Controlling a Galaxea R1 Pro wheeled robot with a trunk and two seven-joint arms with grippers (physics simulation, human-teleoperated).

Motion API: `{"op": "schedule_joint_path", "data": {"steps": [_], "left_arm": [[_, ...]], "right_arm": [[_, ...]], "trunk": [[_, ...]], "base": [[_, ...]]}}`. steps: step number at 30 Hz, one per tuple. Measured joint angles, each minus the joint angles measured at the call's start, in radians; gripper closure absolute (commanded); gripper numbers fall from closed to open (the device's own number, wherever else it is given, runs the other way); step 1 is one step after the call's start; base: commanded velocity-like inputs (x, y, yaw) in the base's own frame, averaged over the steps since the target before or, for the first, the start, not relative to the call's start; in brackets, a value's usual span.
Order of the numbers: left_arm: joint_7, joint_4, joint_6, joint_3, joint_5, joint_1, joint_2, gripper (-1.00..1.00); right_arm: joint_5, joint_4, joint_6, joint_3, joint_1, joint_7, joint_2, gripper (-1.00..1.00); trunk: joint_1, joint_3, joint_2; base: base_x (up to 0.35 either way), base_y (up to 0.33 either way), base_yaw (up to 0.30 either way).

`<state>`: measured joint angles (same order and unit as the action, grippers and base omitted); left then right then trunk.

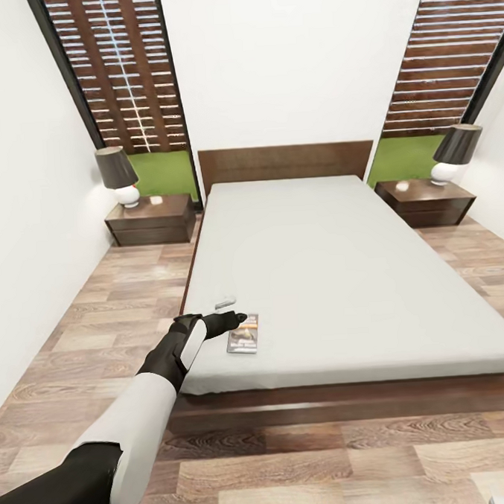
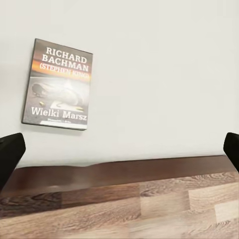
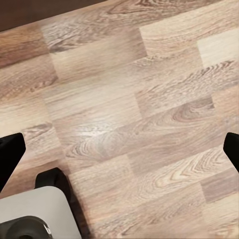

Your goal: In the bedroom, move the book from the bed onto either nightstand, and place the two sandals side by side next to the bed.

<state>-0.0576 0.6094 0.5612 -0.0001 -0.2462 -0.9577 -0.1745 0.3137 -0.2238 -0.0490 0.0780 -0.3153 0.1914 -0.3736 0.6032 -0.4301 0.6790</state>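
Left nightstand (image 1: 151, 219) with lamp (image 1: 118, 174) upper left of head view. Left gripper (image 1: 228, 320) lower-left of centre, spread wide over bed (image 1: 335, 277) near its foot edge, holding nothing. Book (image 1: 243, 334) flat on mattress just beside gripper tip, cover up (image 2: 57, 84). Right nightstand (image 1: 426, 201) upper right. Right gripper's fingertips (image 3: 10, 157) wide apart above wood floor (image 3: 129, 114).

Head view high over bed (image 1: 343, 276); left wrist view shares book (image 2: 59, 85).
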Motion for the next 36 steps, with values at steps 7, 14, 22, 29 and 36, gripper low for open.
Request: {"op": "schedule_joint_path", "data": {"steps": [7,14,22,29,36], "left_arm": [[0.0,0.0,0.0,0.0,0.0,0.0,0.0,-1.0],[0.0,0.0,0.0,0.0,0.0,0.0,0.0,-1.0],[0.0,0.0,0.0,0.0,0.0,0.0,0.0,-1.0],[0.0,0.0,0.0,0.0,0.0,0.0,0.0,-1.0],[0.0,0.0,0.0,0.0,-0.002,0.0,0.0,-1.0]], "right_arm": [[0.0,0.0,-0.001,0.0,0.0,0.0,0.0,-1.0],[0.0,0.0,-0.001,0.0,0.0,0.0,0.0,-1.0],[0.0,0.0,-0.005,-0.001,0.0,0.0,0.001,-1.0],[0.0,0.0,-0.011,-0.003,0.0,0.0,0.001,-1.0],[0.0,0.0,-0.012,-0.003,0.0,0.0,0.001,-1.0]], "trunk": [[0.0,-0.011,0.0],[0.0,-0.022,0.0],[0.0,-0.035,0.0],[-0.001,-0.04,0.0],[-0.001,-0.04,0.0]], "base": [[0.0,0.0,0.0],[0.0,0.0,0.0],[0.0,0.0,0.0],[0.212,0.0,0.0],[0.312,0.0,0.0]]}}
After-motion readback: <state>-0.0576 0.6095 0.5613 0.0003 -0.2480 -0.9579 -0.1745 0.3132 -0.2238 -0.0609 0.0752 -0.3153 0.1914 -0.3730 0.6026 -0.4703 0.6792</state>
